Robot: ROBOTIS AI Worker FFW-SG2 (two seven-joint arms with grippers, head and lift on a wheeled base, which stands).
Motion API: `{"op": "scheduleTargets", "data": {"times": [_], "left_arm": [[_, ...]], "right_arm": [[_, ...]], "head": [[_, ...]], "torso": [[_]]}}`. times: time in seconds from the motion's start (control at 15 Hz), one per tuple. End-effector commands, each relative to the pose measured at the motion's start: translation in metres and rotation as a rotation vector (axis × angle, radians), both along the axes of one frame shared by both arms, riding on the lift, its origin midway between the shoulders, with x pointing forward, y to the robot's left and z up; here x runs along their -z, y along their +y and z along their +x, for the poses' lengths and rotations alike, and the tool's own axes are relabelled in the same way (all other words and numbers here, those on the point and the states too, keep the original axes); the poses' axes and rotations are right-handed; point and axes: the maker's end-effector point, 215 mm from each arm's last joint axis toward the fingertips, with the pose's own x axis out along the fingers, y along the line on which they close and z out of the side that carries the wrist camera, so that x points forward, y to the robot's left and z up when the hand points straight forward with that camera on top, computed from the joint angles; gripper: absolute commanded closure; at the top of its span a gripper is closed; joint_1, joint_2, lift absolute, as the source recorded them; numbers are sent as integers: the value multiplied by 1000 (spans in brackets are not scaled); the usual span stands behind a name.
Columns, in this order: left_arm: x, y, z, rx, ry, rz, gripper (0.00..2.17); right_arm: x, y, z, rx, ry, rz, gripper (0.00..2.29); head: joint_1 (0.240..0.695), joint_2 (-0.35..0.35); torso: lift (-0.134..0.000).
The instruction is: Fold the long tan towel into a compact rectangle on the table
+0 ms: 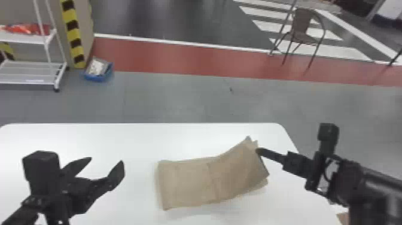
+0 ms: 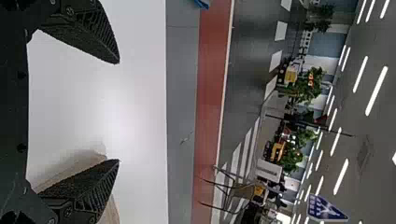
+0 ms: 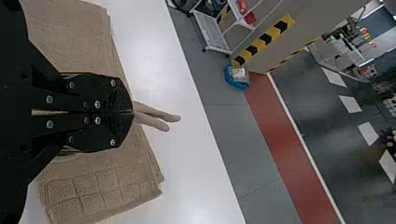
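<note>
I see the left gripper with fingers spread apart; the right gripper has its fingers closed together.

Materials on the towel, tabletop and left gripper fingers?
Towel: cloth, likely cotton terry, from the nubby, grid-patterned surface.
Tabletop: smooth white, likely laminate, given its soft glare; painted board possible.
Left gripper fingers: matte black, ribbed, perhaps rubber or molded plastic.

Got the towel on my desk, left end effector to its left, right end effector at its right end.
</note>
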Motion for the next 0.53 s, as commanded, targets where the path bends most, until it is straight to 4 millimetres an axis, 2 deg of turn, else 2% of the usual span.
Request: {"op": "scheduleTargets", "data": {"times": [0.0, 0.07, 0.2, 0.33, 0.47], "left_arm": [[3, -3, -2, 5, 5, -2, 140], [1, -6, -1, 8, -5, -5, 140], [3, -9, -2, 12, 0, -6, 140], [5, -9, -4, 12, 3, -4, 140], [5, -4, -6, 5, 3, -3, 140]], "right_arm": [[24, -33, 1, 45, -4, 2, 1177], [49, -47, 1, 50, 10, -37, 1177], [86, -61, 1, 57, 63, -99, 1129], [97, -64, 5, 48, 74, -145, 819], [101, -58, 3, 39, 95, -141, 46]], "head": [[695, -278], [695, -300], [695, -331], [695, -350], [695, -350]], "torso": [[0], [0], [0], [0], [0]]}}
